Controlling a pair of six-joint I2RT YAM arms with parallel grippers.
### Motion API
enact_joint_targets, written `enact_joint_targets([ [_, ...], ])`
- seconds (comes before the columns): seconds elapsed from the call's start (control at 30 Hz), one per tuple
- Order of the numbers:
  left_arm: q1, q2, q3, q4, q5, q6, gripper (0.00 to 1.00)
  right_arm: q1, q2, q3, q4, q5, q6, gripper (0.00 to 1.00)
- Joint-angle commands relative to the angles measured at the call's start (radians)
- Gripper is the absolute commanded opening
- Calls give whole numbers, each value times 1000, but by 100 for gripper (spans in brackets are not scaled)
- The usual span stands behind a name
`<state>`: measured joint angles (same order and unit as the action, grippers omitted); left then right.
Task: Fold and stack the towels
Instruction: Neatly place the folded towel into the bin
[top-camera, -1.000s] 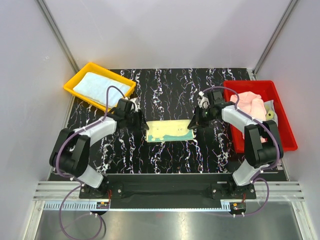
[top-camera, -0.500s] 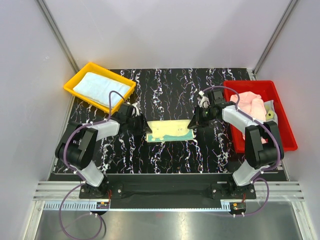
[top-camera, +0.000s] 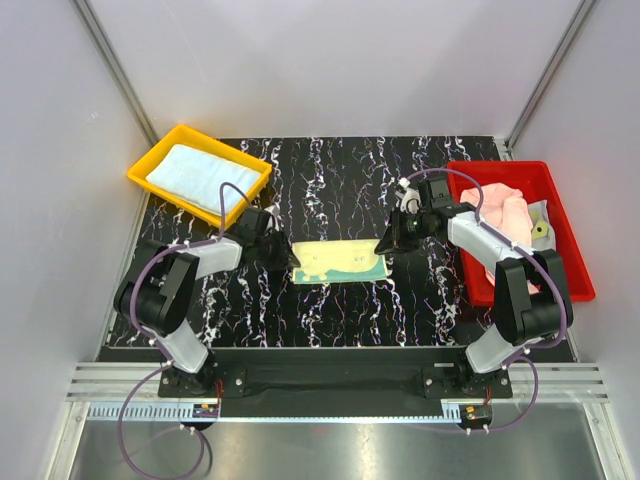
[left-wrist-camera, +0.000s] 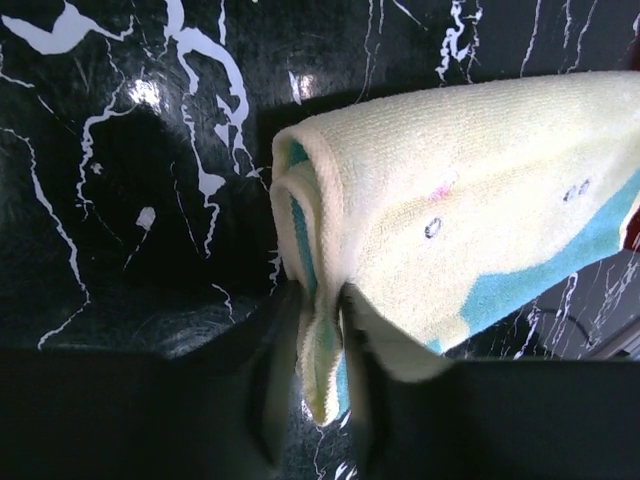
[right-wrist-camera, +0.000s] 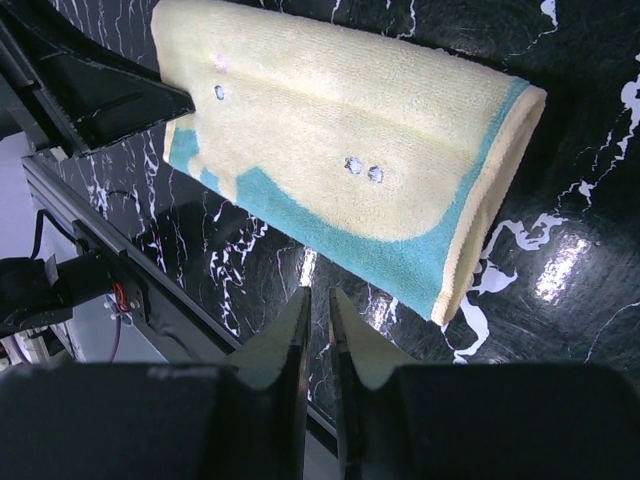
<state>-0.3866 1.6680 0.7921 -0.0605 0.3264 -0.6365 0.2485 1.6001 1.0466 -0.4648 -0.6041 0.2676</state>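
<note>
A folded yellow towel with teal patches (top-camera: 340, 262) lies on the black marbled table. My left gripper (top-camera: 287, 256) is at its left end, closing on the towel's folded edge (left-wrist-camera: 322, 340), which hangs between the fingers; the rest of the towel (left-wrist-camera: 480, 190) spreads away to the right. My right gripper (top-camera: 388, 241) is by the towel's right end, shut and empty. In the right wrist view its fingertips (right-wrist-camera: 318, 300) hover just off the towel's teal border (right-wrist-camera: 340, 150).
A yellow tray (top-camera: 150, 160) at the back left holds a folded light-blue towel (top-camera: 195, 175). A red bin (top-camera: 570, 240) at the right holds crumpled pink towels (top-camera: 505, 210). Metal rails run along the near edge.
My left arm has dropped low and stretched toward the towel's left end, now closing on it. My right gripper is still by the towel's right end.
</note>
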Motion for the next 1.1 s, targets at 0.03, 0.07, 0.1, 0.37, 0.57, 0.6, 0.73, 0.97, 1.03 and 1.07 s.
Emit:
enact_joint_targets([
  [0.03, -6, 97, -2, -68, -50, 41, 18, -3, -43, 12, 32, -39, -19, 19],
  [0.07, -8, 101, 4, -61, -35, 55, 14, -3, -43, 12, 32, -40, -19, 19],
  [0.1, -8, 104, 9, -49, -18, 64, 9, -3, -43, 10, 37, -43, -21, 19],
  [0.37, 3, 41, 197, -269, -65, 193, 0, -5, -28, 9, 66, -63, -22, 19],
  [0.57, 11, -10, 321, -484, -197, 320, 0, -3, -28, 13, 68, -59, -34, 19],
  [0.6, 11, -19, 341, -496, -231, 330, 0, -5, -28, 16, 68, -60, -36, 19],
  [0.73, 11, -36, 380, -547, -291, 386, 0, -5, -19, 33, 61, -62, -41, 20],
  [0.97, 11, -19, 453, -615, -363, 457, 0, -5, -11, 70, 48, -60, -42, 20],
  [1.03, 14, -16, 441, -601, -359, 449, 0, -5, -11, 72, 51, -59, -45, 20],
  [1.07, 21, -7, 435, -582, -357, 428, 0, -5, -9, 72, 51, -59, -44, 20],
])
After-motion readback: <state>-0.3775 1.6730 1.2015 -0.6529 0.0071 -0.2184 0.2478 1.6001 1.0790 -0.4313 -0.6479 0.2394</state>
